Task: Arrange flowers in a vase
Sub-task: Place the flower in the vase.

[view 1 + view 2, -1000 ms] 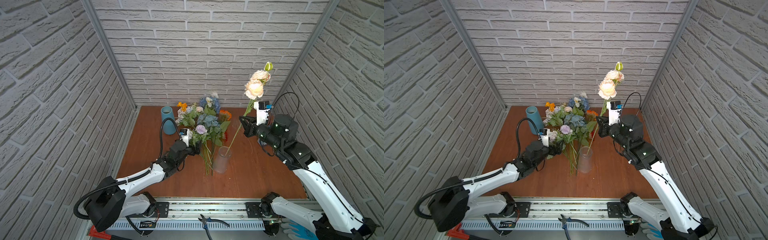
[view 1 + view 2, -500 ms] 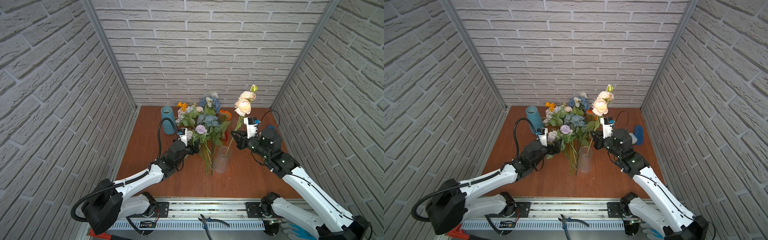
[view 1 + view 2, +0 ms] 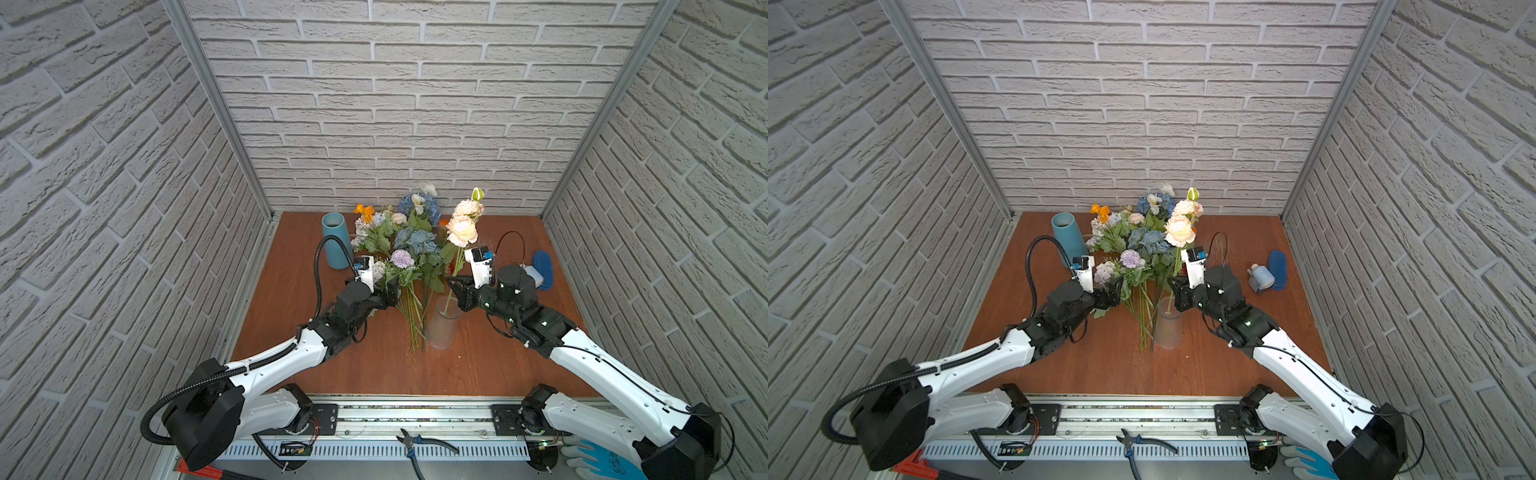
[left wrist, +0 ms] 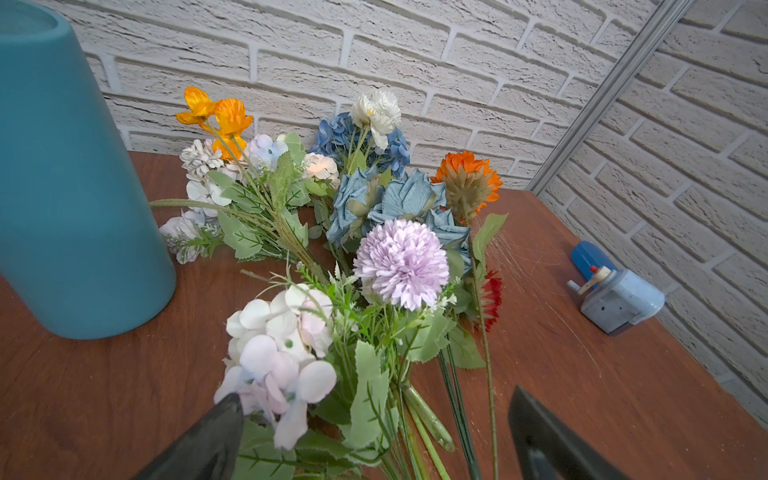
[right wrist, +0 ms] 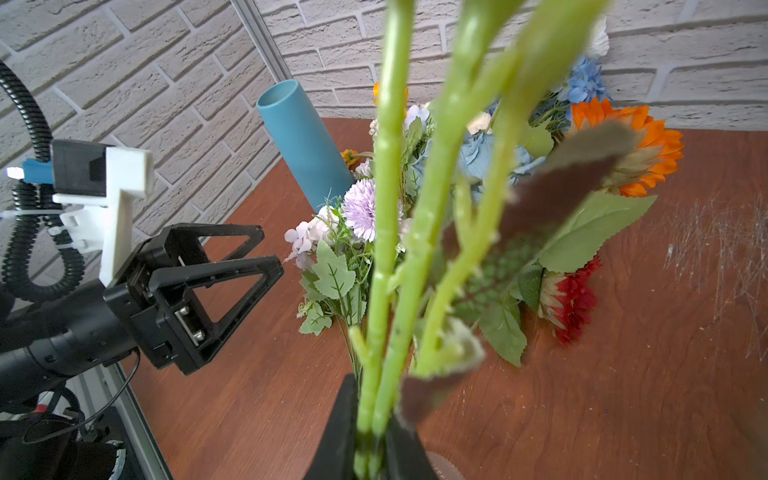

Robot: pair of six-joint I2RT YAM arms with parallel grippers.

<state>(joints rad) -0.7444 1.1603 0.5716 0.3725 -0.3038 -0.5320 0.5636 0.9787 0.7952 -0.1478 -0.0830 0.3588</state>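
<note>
My right gripper (image 3: 454, 284) (image 5: 372, 440) is shut on the green stems of a peach rose spray (image 3: 462, 232) (image 3: 1179, 232), held upright. The lower stem end dips into the mouth of the clear glass vase (image 3: 441, 332) (image 3: 1168, 332). The other flowers (image 3: 411, 249) (image 4: 399, 262) lie in a pile on the wooden table, behind and left of the vase. My left gripper (image 3: 390, 286) (image 4: 374, 440) is open and low over the pile. Stems of a lilac-white spray (image 4: 282, 345) lie below its fingers, which are not touching them.
A tall teal cylinder vase (image 3: 334, 241) (image 4: 62, 187) stands at the back left, near my left arm's cable. A small blue device (image 3: 1262, 278) and a blue oval piece (image 3: 1277, 270) lie by the right wall. Pliers (image 3: 419, 442) rest on the front rail.
My right arm has come down and moved left with the peach roses, bringing the stem end from above into the glass vase. My left arm has barely moved.
</note>
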